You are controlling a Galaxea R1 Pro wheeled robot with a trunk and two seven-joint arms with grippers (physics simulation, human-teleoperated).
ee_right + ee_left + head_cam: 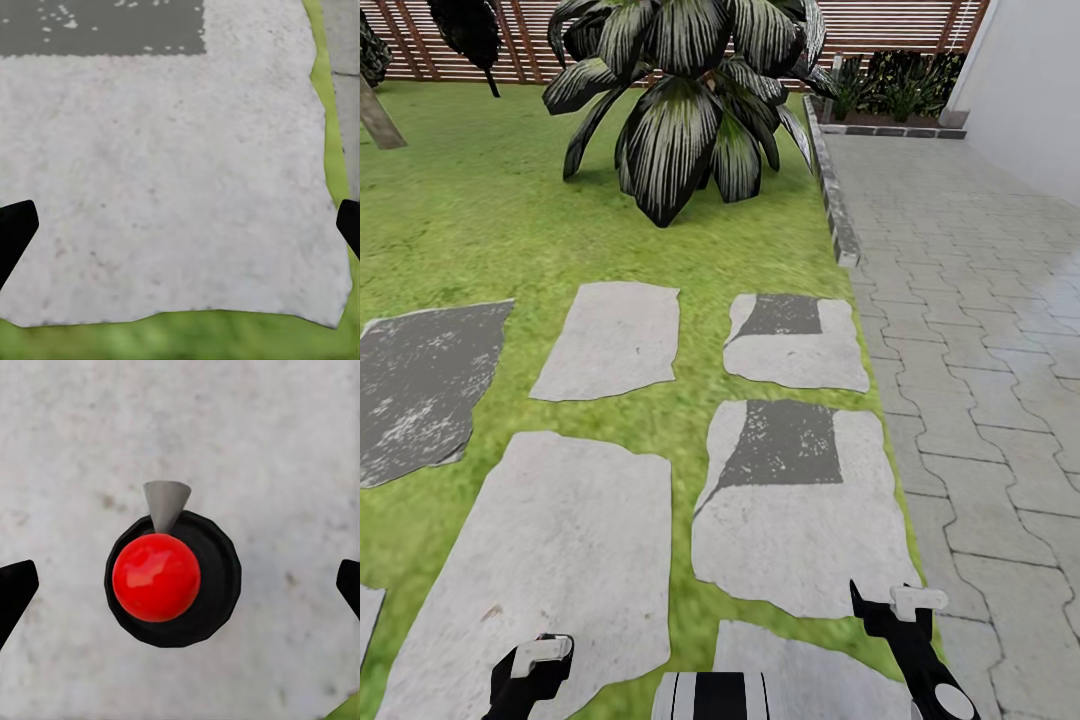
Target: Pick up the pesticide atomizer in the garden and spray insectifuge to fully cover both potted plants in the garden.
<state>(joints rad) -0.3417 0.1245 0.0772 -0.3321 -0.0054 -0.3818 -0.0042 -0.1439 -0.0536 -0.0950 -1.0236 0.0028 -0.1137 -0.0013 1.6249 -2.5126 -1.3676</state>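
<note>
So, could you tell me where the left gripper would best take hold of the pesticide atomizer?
Probably from straight above, around the round dark body below the red top. The pesticide atomizer stands upright on a pale stepping stone, centred between the open left gripper's fingers, its grey nozzle pointing out crosswise to them, so closing should clamp the body's sides.

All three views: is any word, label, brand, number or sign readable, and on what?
None can be read. The dark bottle with a glossy red top and pale grey nozzle is seen from above, so no label face shows. The pale grey stepping stones and grey paved patio bear no markings.
</note>
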